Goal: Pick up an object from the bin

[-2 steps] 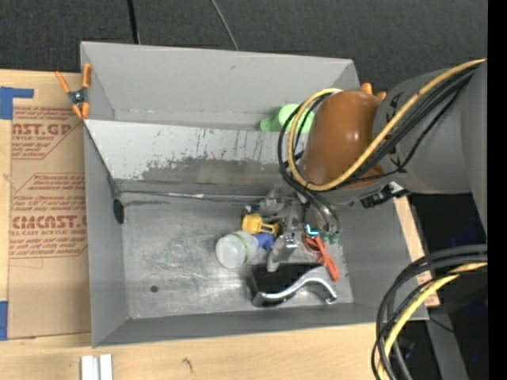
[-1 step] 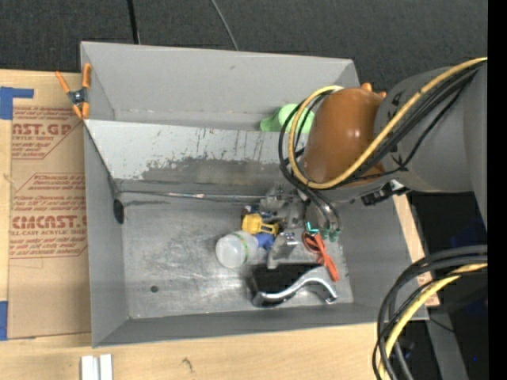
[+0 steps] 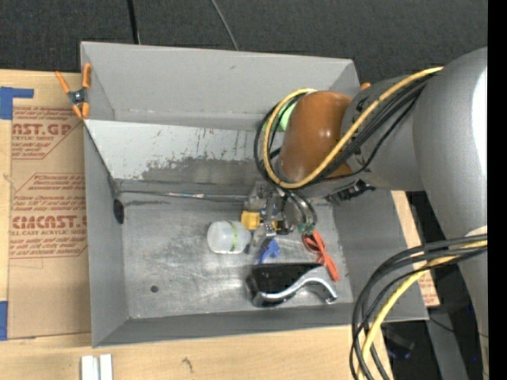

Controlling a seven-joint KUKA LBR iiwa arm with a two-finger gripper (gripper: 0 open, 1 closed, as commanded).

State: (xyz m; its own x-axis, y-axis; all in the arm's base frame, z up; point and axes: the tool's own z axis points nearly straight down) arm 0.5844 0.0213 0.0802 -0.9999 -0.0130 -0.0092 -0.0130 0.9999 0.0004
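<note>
My gripper (image 3: 273, 214) is low in the bin, right of centre, under the orange wrist cover. Just to its left lies a white rounded thing with a green end (image 3: 225, 237), and a small yellow piece (image 3: 252, 221) shows between the two. A small blue thing (image 3: 269, 251) lies right below the gripper. An orange-red handled tool (image 3: 322, 255) lies to its lower right. A black tool with a silver handle (image 3: 286, 283) rests near the front wall.
A long thin seam runs across the bin's left half along the back slope. The arm and its cables hang over the bin's right side.
</note>
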